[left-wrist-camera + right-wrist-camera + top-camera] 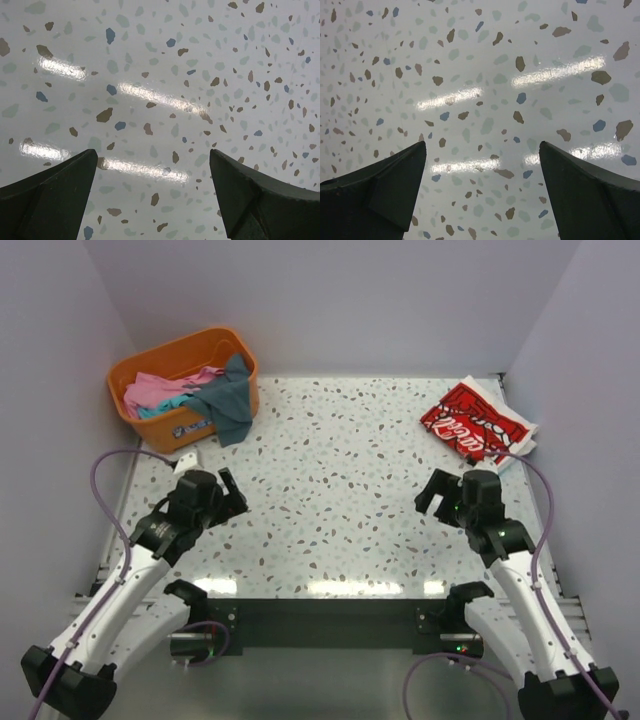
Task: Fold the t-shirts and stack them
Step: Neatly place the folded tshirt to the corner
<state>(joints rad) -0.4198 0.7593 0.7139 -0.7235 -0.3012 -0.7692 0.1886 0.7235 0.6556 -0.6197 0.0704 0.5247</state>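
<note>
A folded cream-white t-shirt with a red print (476, 422) lies at the far right of the table. A pink t-shirt (158, 390), a teal one (172, 404) and a dark grey-blue one (229, 400) lie bunched in the orange basket (150, 365); the grey-blue one hangs over its rim. My left gripper (232, 495) is open and empty over bare table, near the basket. My right gripper (432, 495) is open and empty, just short of the folded shirt. Both wrist views show only speckled tabletop between the spread fingers (55, 190) (385, 190).
The speckled table (340, 480) is walled on the left, back and right. The basket stands in the far left corner. A white camera mount sits on the left gripper. Cables loop beside both arms.
</note>
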